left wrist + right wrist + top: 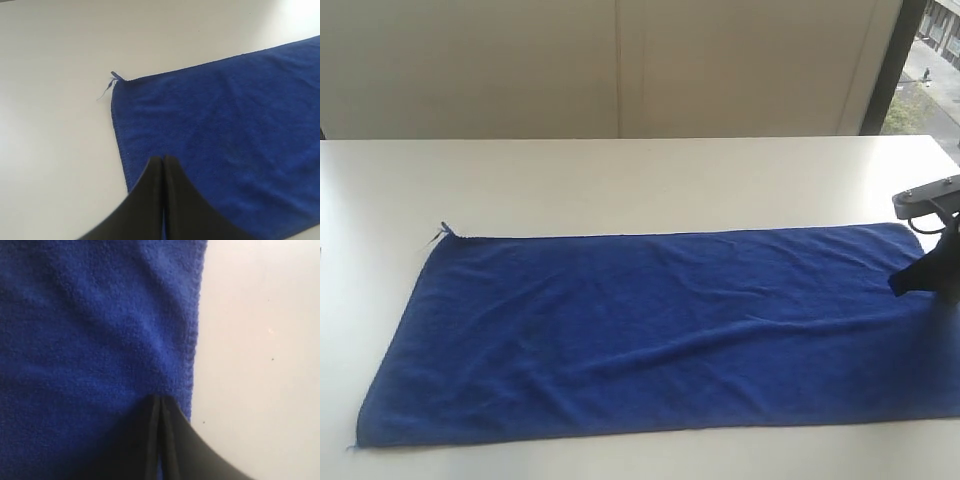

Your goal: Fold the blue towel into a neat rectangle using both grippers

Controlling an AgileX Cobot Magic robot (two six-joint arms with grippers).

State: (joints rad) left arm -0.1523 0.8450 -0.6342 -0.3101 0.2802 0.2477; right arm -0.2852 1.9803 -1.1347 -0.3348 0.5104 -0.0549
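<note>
The blue towel (650, 330) lies spread out flat along the white table (620, 180), with a few shallow wrinkles. No white label shows. My right gripper (898, 284) is at the towel's right end; in the right wrist view it (159, 399) is shut, tips low over the towel (90, 340) just inside its short edge. My left gripper (163, 158) is out of the exterior view. In its wrist view it is shut and hovers over the towel (225, 125) near the left short edge, below the corner with a loose thread (114, 77).
Bare table runs behind the towel to a pale wall. A grey arm part (925, 195) sits above the right gripper. A window (930, 60) is at the far right. The towel's right end runs out of the exterior view.
</note>
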